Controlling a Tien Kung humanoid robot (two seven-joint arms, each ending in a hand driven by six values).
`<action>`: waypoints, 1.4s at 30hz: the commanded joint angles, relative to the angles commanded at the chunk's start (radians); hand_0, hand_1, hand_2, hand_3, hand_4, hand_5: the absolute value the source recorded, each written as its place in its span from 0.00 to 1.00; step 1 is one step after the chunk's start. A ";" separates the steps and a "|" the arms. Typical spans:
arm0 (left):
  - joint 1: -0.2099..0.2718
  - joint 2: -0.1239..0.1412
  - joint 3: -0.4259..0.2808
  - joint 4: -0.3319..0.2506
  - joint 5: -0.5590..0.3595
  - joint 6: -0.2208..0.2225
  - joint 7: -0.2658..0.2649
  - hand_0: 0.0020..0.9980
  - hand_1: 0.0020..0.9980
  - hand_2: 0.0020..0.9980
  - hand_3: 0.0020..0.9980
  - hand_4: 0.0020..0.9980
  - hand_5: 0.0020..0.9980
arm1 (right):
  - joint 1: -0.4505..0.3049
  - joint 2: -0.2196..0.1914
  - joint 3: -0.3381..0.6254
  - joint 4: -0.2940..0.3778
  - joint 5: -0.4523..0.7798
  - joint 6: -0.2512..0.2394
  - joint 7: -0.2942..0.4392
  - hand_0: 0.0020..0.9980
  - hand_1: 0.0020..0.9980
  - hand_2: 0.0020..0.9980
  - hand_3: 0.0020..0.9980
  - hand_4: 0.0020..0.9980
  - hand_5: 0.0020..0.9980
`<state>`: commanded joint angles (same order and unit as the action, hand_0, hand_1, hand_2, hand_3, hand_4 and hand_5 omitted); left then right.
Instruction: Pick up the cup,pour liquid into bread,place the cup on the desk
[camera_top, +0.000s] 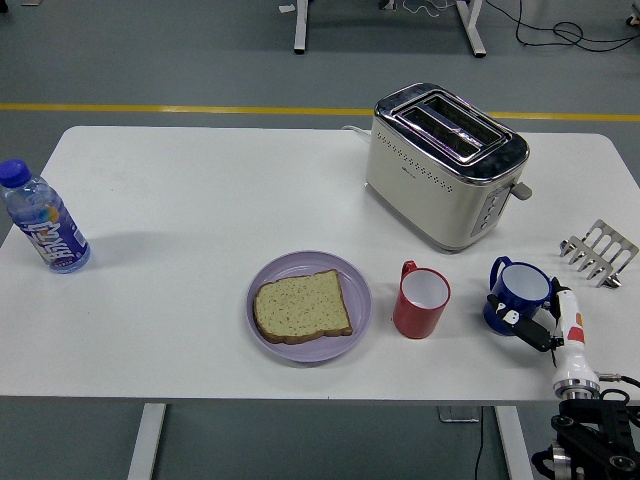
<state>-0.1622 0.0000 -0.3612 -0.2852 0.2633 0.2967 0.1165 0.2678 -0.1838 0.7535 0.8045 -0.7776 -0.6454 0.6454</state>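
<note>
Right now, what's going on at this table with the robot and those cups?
The right robot hand has reached in from the lower right corner and is at the blue cup; its fingers appear to wrap the near side, and the cup is on the table. The red cup stands untouched beside the purple plate holding a slice of bread. No pouring has begun. The left arm is not in view.
</note>
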 joint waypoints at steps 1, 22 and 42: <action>0.000 0.000 0.001 0.000 -0.001 0.000 0.000 0.68 0.68 0.70 0.54 0.25 1.00 | -0.001 0.000 0.001 0.001 -0.003 0.000 0.000 0.56 0.36 0.48 0.49 0.73 0.10; -0.005 0.000 0.011 0.000 -0.019 0.000 -0.007 0.68 0.68 0.70 0.54 0.25 1.00 | -0.018 -0.007 0.014 0.015 -0.064 0.000 -0.001 0.65 0.47 0.57 0.65 0.87 0.07; -0.006 0.000 0.015 -0.001 -0.025 -0.001 -0.010 0.68 0.68 0.70 0.54 0.25 1.00 | -0.023 -0.010 0.025 0.019 -0.100 0.000 -0.029 0.83 0.71 0.85 0.97 0.97 0.00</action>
<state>-0.1685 0.0000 -0.3463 -0.2857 0.2383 0.2961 0.1067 0.2445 -0.1937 0.7788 0.8233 -0.8778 -0.6454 0.6169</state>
